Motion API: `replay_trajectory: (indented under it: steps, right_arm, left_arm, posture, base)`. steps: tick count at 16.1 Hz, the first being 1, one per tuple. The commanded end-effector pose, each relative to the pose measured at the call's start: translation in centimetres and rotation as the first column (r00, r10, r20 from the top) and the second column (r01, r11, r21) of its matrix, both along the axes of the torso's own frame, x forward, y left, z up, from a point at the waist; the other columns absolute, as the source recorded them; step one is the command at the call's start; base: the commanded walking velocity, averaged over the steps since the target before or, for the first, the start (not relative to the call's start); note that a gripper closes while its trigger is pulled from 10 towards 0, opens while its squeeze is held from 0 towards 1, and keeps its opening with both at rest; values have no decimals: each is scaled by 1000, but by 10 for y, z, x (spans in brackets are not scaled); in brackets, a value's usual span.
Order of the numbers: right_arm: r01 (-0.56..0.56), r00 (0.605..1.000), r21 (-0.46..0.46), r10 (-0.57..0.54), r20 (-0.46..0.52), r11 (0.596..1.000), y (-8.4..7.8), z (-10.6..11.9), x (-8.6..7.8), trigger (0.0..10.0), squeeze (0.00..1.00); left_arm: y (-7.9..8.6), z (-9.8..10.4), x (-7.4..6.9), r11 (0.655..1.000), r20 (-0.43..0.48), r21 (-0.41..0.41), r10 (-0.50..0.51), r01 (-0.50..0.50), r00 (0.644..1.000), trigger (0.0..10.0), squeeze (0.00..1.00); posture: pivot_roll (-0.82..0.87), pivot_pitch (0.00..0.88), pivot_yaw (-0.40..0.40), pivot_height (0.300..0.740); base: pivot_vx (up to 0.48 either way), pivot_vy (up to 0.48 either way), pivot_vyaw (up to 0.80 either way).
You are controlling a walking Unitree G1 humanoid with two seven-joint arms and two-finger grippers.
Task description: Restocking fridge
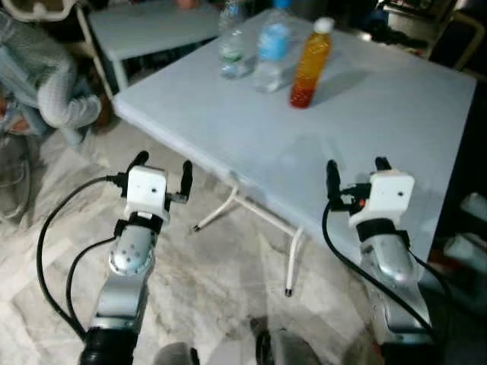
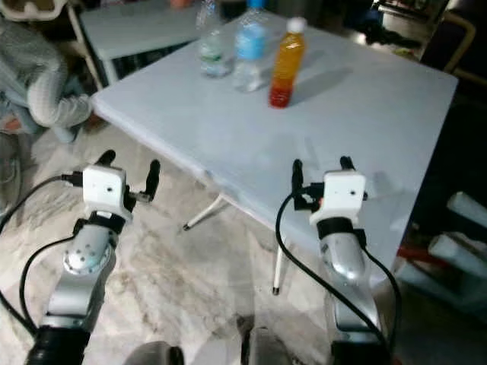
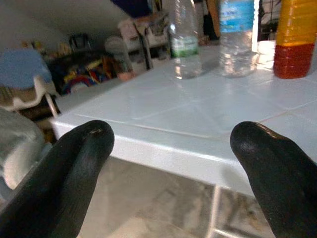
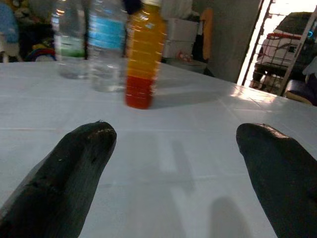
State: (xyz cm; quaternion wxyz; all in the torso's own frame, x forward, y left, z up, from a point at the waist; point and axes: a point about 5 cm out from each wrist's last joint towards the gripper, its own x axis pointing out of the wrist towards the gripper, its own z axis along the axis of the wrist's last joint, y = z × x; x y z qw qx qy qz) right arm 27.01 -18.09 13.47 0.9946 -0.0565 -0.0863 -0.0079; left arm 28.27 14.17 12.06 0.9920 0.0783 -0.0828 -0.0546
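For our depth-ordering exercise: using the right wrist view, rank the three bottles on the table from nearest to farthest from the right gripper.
1. Orange bottle, nearest the right gripper, almost straight ahead.
2. Blue-label bottle, just behind it, toward the robot's left.
3. Green-label bottle, farthest, leftmost.

I see a smooth, pale plastic worktop (image 1: 380, 99) with a soft sheen, on thin white-painted metal legs (image 1: 293, 262). The three bottles are clear glossy plastic: an orange drink bottle (image 1: 310, 65), a blue-labelled bottle (image 1: 272, 49), a green-labelled bottle (image 1: 232, 46). My arms look brushed silver metal; each tool's fingers (image 3: 74, 168) are matt black, slightly scuffed. The floor (image 1: 205, 266) is polished marble-patterned stone.
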Motion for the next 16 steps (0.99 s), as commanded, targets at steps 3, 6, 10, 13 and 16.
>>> replay_trajectory:
  steps: [3,6,10,13,16]
  right_arm:
    - [-3,1000,-2,3,28,1000,5,8,3,10000,0]
    - [-11,1000,-5,11,28,1000,6,8,2,10000,0]
    - [-28,999,-7,28,30,1000,10,8,5,10000,0]
    - [-47,999,-9,47,21,999,13,5,4,10000,0]
    - [-51,999,-15,51,12,999,13,3,3,10000,0]
  left_arm:
    - [-4,10,7,1000,21,-5,-8,8,1000,10000,0]
    - [-3,12,7,1000,30,4,-4,4,1000,10000,0]
    - [-8,11,8,1000,22,-17,-7,7,1000,10000,0]
    - [-5,12,11,999,21,-29,14,-13,1000,10000,0]
    - [-5,12,12,1000,30,-13,11,-10,999,10000,0]
  posture:
    - [16,113,-17,740]
    - [16,119,-18,740]
    - [18,112,-16,740]
    - [16,112,-17,740]
    - [17,111,-19,740]
  base:
    - [421,80,-175]
    - [407,250,-800]
    - [398,264,-350]
    - [81,435,0]
    - [0,461,0]
